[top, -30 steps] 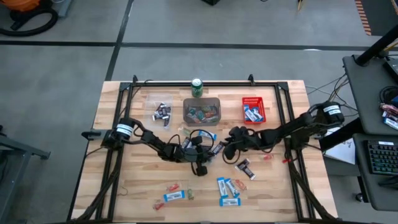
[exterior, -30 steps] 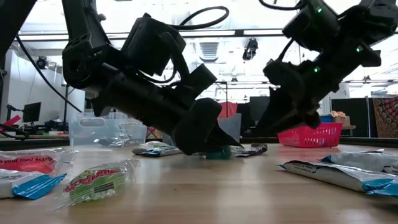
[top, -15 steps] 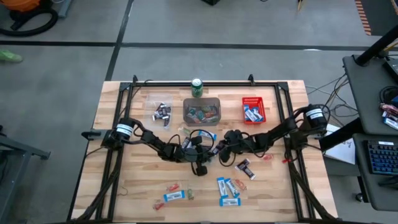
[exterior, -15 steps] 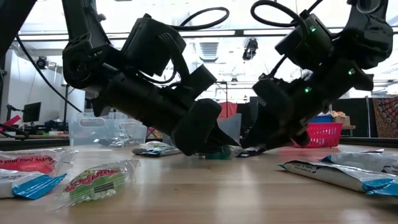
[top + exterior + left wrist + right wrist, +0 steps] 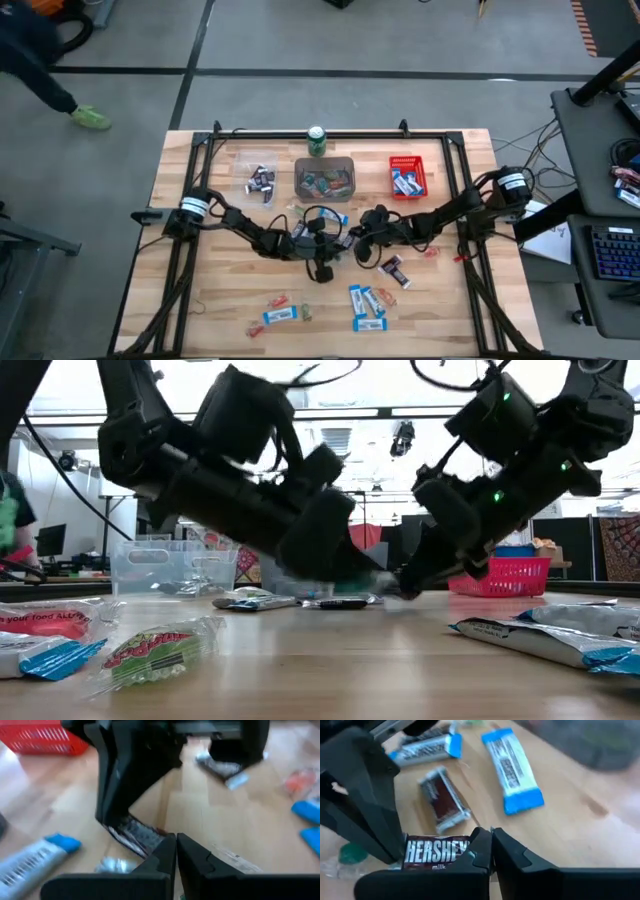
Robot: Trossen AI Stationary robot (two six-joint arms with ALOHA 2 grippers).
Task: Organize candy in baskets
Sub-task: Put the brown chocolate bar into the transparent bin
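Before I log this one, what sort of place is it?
Probably a robotics lab or workshop: a wooden table on a bare concrete floor, a side desk with a keyboard, and monitors and strip lights behind in the low view.

Both arms stretch low toward the table's middle. The left pincer (image 5: 322, 262), reaching in from nine o'clock, has its fingers pressed together. The right pincer (image 5: 352, 238), reaching in from three o'clock, is likewise closed.
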